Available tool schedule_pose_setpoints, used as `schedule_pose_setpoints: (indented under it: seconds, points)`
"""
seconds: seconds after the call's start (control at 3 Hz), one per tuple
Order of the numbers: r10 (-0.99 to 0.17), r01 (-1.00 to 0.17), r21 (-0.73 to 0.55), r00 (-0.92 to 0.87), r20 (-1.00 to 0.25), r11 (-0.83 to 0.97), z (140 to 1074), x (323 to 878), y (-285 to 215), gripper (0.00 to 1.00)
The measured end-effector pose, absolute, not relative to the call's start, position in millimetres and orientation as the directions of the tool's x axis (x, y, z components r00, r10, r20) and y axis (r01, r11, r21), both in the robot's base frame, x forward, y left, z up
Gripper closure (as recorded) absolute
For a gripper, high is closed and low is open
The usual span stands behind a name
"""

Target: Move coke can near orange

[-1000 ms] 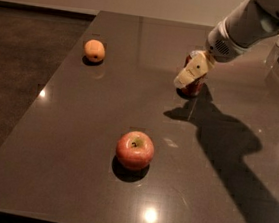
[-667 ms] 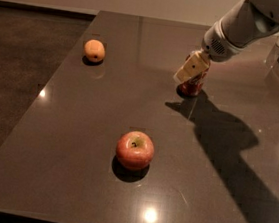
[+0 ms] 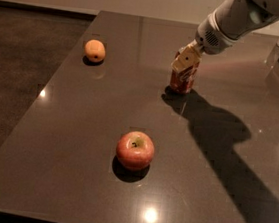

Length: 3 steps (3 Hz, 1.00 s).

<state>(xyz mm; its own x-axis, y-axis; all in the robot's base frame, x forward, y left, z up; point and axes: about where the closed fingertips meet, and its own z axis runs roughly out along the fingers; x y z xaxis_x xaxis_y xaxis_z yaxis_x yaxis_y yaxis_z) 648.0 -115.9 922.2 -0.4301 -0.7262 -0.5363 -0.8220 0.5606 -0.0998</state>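
Clamped on the top of the coke can [image 3: 181, 82], the gripper [image 3: 185, 63] has carried it slightly leftward across the table [image 3: 72, 131] since a second ago, still well apart from the orange [image 3: 94, 50]; the apple [image 3: 135, 150] has not moved.

The gripper [image 3: 186, 62], clasped over the top of the coke can [image 3: 181, 81], now sits a little closer to the orange [image 3: 94, 50] than a second ago, and the can has travelled with it by the same small step. More of the can's red side shows below the gripper than before, and its base now meets the surface [image 3: 75, 141] on the side away from the orange. The arm [image 3: 230, 20] leans further toward the orange too, and its shadow [image 3: 213, 124] has slid the same way.
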Motion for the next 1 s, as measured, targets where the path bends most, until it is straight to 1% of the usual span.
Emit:
schedule_pose_setpoints:
  seconds: [0.33,1.0]
  points:
    - [-0.734,-0.854,-0.087,-0.384,-0.56,0.513,933.7,650.7,-84.5,1.0]
    - [-0.75,-0.914,-0.063,-0.288,-0.595,0.401,937.8,659.0,7.3,1.0]
